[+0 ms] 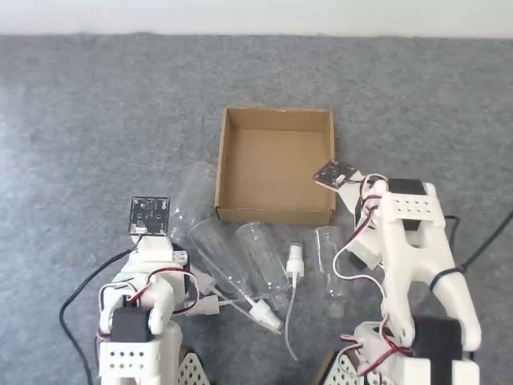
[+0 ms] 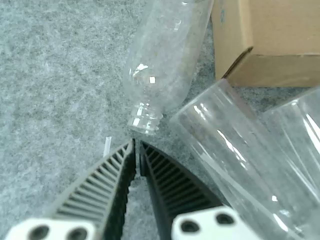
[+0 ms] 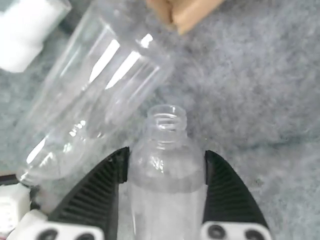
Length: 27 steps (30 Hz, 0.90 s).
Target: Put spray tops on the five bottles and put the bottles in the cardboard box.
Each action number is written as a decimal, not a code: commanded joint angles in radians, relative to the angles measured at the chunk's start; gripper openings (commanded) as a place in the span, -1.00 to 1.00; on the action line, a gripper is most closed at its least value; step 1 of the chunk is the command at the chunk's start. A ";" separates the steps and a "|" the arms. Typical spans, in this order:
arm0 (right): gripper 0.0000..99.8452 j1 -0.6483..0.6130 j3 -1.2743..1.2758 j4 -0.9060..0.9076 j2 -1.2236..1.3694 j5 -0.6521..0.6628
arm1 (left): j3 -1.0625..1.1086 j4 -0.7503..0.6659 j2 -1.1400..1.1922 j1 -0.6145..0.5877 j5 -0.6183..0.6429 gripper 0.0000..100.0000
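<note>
The cardboard box sits open-topped in the middle of the grey worktop, which spreads wide to the left of the box, to its right and beyond it.

Along the box's left wall lies a bare-necked bottle, its open mouth pointing away from the box. The left end effector has its fingers together, with only a thin slit between them, and its tips are just short of that mouth.

In front of the box's front wall the space is crowded. Two lying bottles slant side by side, the left one with a white spray head at the end far from the box. Just right of them a loose spray top trails its thin tube away from the box.

Near the box's front right corner, the right end effector is clamped on the held bottle. Its fingers press both sides of the bottle's body, and the threaded neck is uncapped. One lying bottle runs close alongside the held bottle.
</note>
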 commanded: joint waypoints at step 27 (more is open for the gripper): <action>-0.83 0.008 -0.358 0.499 -0.432 -0.066 | -0.013 0.005 -0.017 -0.003 -0.002 -0.97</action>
